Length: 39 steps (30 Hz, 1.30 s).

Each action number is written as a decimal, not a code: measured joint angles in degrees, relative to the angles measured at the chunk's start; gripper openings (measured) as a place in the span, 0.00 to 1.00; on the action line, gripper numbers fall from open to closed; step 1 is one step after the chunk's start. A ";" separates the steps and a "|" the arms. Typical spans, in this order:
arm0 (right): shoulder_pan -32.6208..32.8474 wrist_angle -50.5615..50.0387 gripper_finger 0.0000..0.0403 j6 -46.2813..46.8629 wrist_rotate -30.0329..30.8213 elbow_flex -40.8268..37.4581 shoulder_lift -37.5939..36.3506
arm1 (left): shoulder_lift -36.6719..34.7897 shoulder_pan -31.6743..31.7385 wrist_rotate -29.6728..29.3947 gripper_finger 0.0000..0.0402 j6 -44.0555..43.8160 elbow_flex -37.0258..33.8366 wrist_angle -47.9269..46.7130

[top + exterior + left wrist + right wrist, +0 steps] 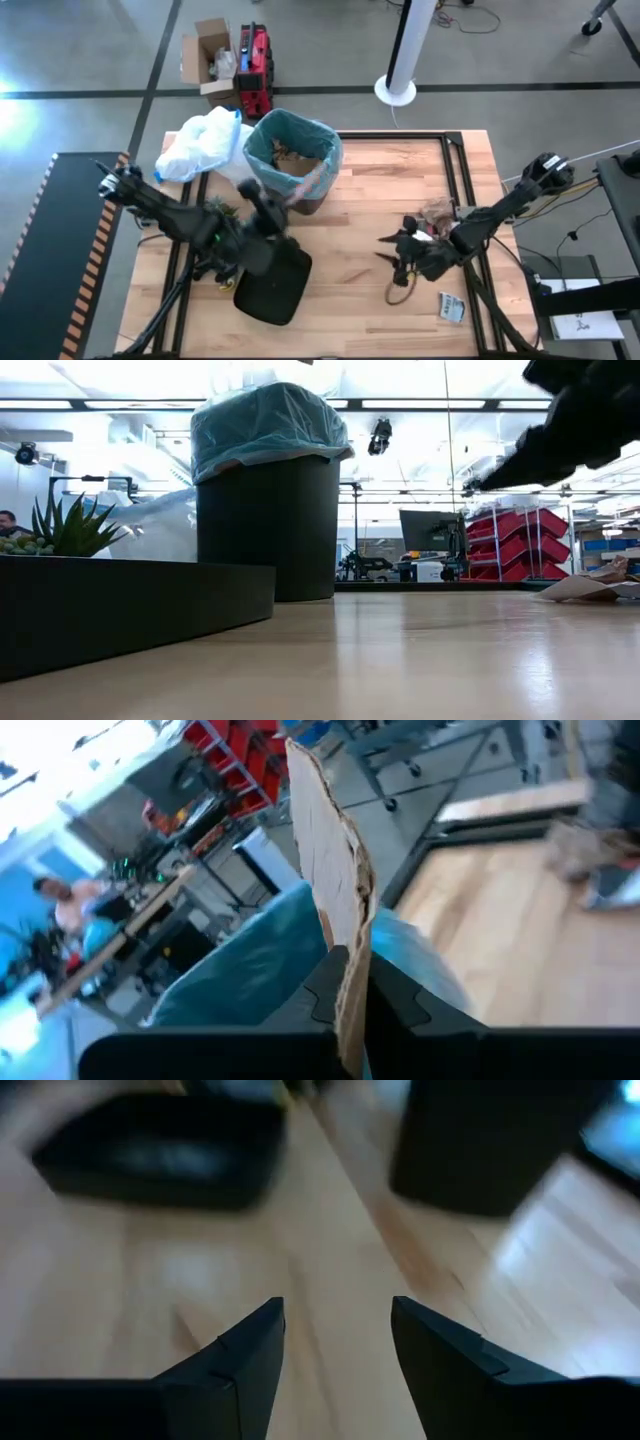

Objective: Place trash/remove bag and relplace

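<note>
High view puts my left gripper just beside the bin, at its front rim, clenched on a flat piece of brown paper that stands upright between my fingers. The bin wears its light-blue bag, and more brown paper lies inside it. My right gripper hovers over bare wood well away from the bin, jaws apart and grasping nothing. Crumpled paper and a small printed packet lie on the table near that gripper, far from the bin.
</note>
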 joint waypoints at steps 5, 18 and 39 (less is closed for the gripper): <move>0.62 17.91 0.44 -7.85 1.49 -3.33 2.72 | -5.74 9.10 6.72 0.00 2.73 -1.05 2.12; 0.62 19.11 0.49 -8.30 1.48 -3.30 5.36 | -6.73 29.47 26.41 0.06 3.05 0.07 2.22; -2.64 -75.33 0.72 34.83 -10.63 23.77 -8.11 | -16.06 11.10 22.17 0.62 -4.45 -2.26 -6.44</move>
